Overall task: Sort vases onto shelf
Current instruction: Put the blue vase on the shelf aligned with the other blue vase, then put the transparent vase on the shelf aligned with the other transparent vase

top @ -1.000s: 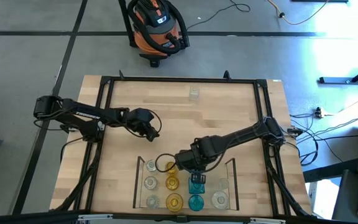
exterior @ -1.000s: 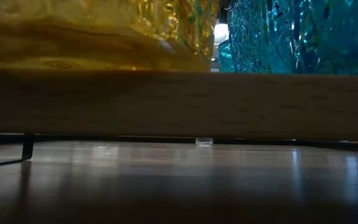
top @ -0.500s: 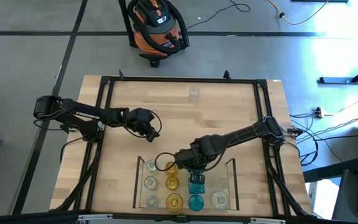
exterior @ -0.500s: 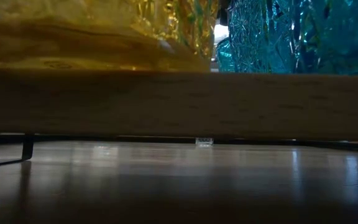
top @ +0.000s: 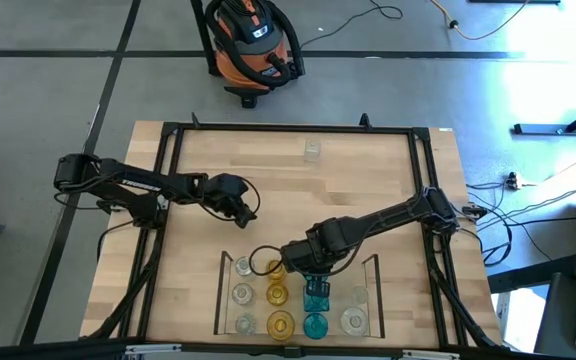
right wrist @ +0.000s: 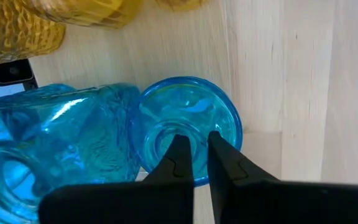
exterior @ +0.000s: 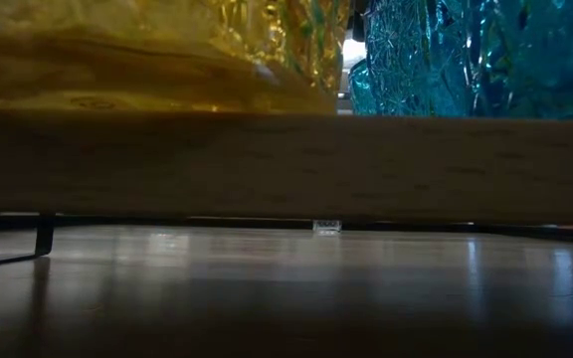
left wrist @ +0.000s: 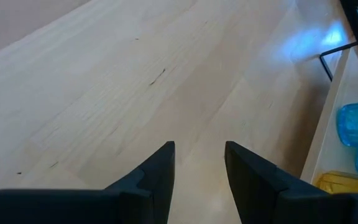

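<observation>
The shelf (top: 219, 295) at the table's near edge carries rows of clear, amber (top: 276, 295) and teal vases. My right gripper (top: 313, 270) points down over the back of the teal column, shut over a round teal vase (right wrist: 222, 118) that stands beside a squarish teal one (right wrist: 73, 137). One clear vase (top: 312, 151) stands alone on its base near the far edge. My left gripper (top: 251, 212) hangs open over bare wood left of centre, with nothing between its fingers (left wrist: 199, 149). The low view shows the shelf's board edge (exterior: 286, 164) and the front vases. My right gripper comes at the round teal vase from above, pointing down at its mouth. Both fingertips show over the opening, with a thin strip of glass between them. The fingers hide the near rim. The vase stands upright on the shelf.
A black frame (top: 168, 200) runs around the tabletop. Bare wood lies between the shelf and the far edge. On the floor beyond the far edge stands an orange and black vacuum (top: 253, 45). Cables run along the floor at the right.
</observation>
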